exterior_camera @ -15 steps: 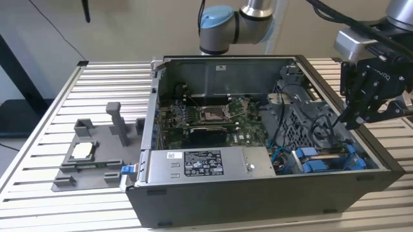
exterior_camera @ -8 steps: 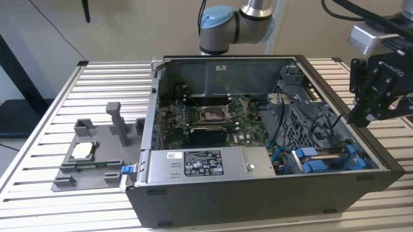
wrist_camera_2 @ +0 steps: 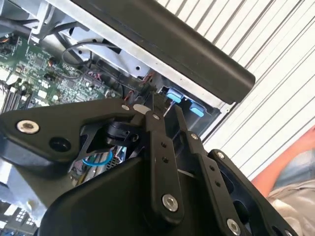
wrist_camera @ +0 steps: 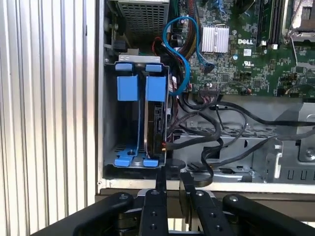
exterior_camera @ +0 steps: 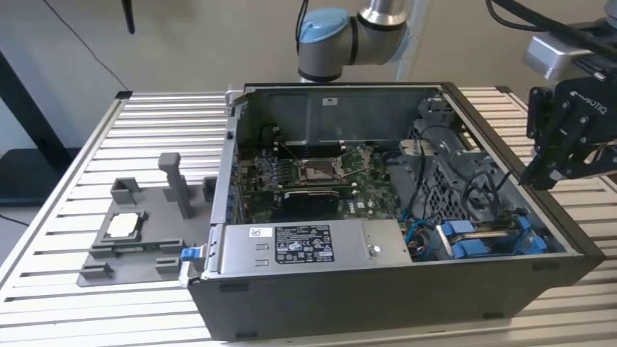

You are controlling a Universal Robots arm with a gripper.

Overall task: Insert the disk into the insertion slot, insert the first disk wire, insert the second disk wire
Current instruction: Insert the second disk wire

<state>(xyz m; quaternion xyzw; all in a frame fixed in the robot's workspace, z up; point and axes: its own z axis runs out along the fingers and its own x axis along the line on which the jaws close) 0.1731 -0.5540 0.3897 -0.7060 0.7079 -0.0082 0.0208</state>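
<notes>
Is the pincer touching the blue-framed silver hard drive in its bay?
Apart. In the exterior view the black pincer hangs above the dark case's wall, clear space separating it from the blue-framed hard drive.

Blue insertion slot tabs (wrist_camera: 127, 87), green motherboard (wrist_camera: 236, 54), black tool (wrist_camera: 173, 176), seemingly dark-grey case (exterior_camera: 386, 296).

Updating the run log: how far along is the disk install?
Done: the disk in its bright blue plastic carrier looks seated in the dark grey perforated-metal insertion slot. In hand: the gripper hovers just outside that slot. Left: black wires lie beside the disk; whether either is plugged in is unclear.
</notes>
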